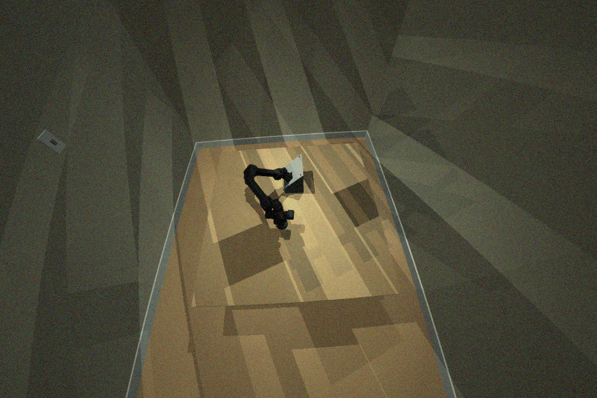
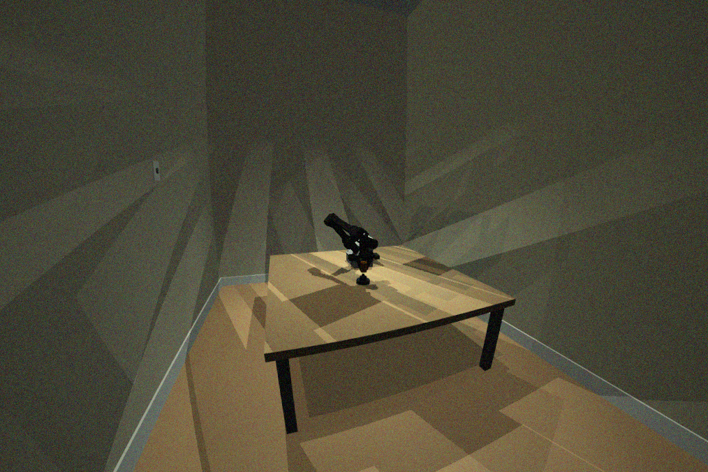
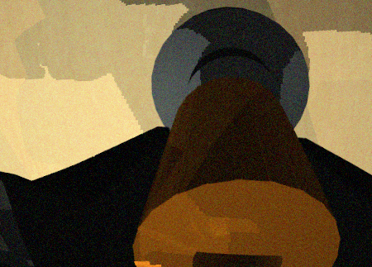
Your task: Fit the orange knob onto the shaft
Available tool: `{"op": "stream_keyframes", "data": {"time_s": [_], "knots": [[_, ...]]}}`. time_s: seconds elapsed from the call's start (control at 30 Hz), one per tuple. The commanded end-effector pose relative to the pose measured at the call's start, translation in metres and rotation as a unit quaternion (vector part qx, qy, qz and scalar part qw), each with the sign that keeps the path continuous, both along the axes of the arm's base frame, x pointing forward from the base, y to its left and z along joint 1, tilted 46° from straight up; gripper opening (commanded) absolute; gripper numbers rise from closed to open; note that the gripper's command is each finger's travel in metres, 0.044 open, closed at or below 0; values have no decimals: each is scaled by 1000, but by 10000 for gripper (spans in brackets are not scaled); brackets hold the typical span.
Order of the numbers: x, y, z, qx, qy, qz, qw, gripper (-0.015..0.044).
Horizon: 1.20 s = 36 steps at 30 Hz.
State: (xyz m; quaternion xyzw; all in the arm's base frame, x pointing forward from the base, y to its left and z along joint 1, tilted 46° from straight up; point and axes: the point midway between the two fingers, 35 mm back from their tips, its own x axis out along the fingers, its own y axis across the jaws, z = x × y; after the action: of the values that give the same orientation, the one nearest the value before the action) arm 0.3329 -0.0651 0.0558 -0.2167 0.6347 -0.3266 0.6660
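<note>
The orange knob [image 2: 363, 262] [image 3: 240, 219] is upright between the fingers of my gripper [image 2: 363, 268] [image 3: 231, 145], which is shut on it. The round pedestal [image 2: 363, 281] [image 3: 174, 83] stands on the table, dark and stepped. In the exterior view the knob and fingertips are just above the shaft [image 2: 363, 274], with a small gap. In the wrist view the knob's far end overlaps the pedestal's near middle and hides the shaft. In the top view the arm covers the knob and most of the pedestal. The knob's hole and the shaft's flat side are hidden.
The arm's base has a dark block [image 1: 294, 186] and a pale slanted plate [image 1: 295, 166], behind the pedestal. The wooden table [image 1: 355, 277] [image 2: 444, 308] carries hard-edged patches of light and shadow. Its front edge [image 2: 388, 332] is well in front of the pedestal.
</note>
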Motion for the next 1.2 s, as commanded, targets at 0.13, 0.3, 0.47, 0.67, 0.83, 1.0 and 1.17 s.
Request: {"op": "stream_keyframes", "data": {"time_s": [0.13,0.3,0.47,0.67,0.83,1.0,1.17], "knots": [[-1,-12,-9,-2,2,1,1000,0],[0,-10,-6,-2,0,-2,1000,0],[0,-11,-8,-2,0,-2,1000,0],[-1,-12,-8,-3,0,-2,1000,0],[-2,-12,-8,-3,0,-2,1000,0],[-2,-10,-6,-2,0,-2,1000,0],[-2,-8,-5,-2,3,2,1000,0]]}}
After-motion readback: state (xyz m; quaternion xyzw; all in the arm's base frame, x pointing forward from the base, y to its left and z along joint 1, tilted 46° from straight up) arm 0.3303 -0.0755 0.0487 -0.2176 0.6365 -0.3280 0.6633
